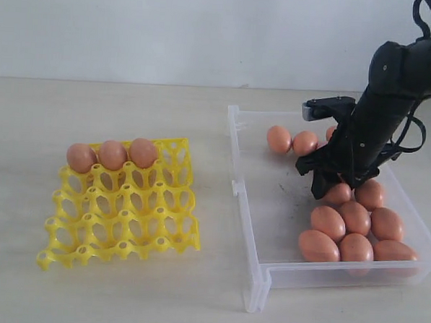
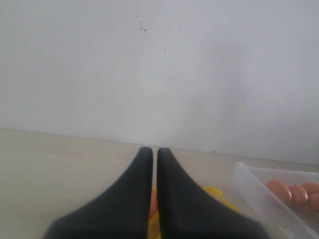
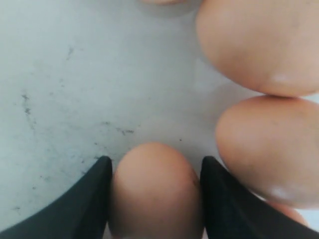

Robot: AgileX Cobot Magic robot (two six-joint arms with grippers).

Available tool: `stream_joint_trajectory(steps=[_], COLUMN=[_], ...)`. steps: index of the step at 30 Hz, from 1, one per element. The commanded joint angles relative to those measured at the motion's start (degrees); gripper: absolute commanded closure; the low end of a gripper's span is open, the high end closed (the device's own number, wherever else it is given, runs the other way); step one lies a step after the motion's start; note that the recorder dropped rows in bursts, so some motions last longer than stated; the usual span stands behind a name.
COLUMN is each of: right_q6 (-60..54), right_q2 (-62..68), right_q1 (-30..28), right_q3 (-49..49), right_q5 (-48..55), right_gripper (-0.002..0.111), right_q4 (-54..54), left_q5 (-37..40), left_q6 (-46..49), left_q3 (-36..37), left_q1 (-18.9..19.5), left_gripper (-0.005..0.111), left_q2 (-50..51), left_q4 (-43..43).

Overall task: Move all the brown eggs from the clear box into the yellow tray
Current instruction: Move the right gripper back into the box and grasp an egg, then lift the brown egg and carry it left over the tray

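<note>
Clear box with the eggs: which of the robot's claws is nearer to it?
Right. The right claw is down inside the clear box, straddling a brown egg. The left claw is outside it, by the yellow tray.

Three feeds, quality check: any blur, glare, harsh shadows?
Exterior view: even soft light, sharp, faint shadows under the yellow tray. Left wrist view: left hand looms dark and soft-edged. Right wrist view: very close, right hand and the brown egg between its fingers slightly soft; small glare spots on neighbouring eggs.
</note>
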Motion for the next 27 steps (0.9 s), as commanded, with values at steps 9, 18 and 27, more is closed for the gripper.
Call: stream_joint_trajectory(steps=[9, 18, 27], right_q6=[-4.47, -61.84, -54.06], right_q2=[-7.28, -14.95, -12.59], right_q1=[-0.4, 11.01, 20.81], right_q3=[-0.14, 14.64, 7.48], right_q5=[-7.61, -42.72, -53.37], right_gripper=[0.108, 0.108, 0.108], right_q4=[8.71, 68.28, 73.75], left_q5=[-0.92, -0.92, -0.92], left_q6=[-0.42, -0.42, -0.42], left_q3=[-0.18, -0.18, -0.18], left_q1=[-0.33, -0.33, -0.33], left_gripper=[0.103, 0.103, 0.103], left_q2=[-0.15, -0.15, -0.15], left_q4=[-0.51, -0.51, -0.51])
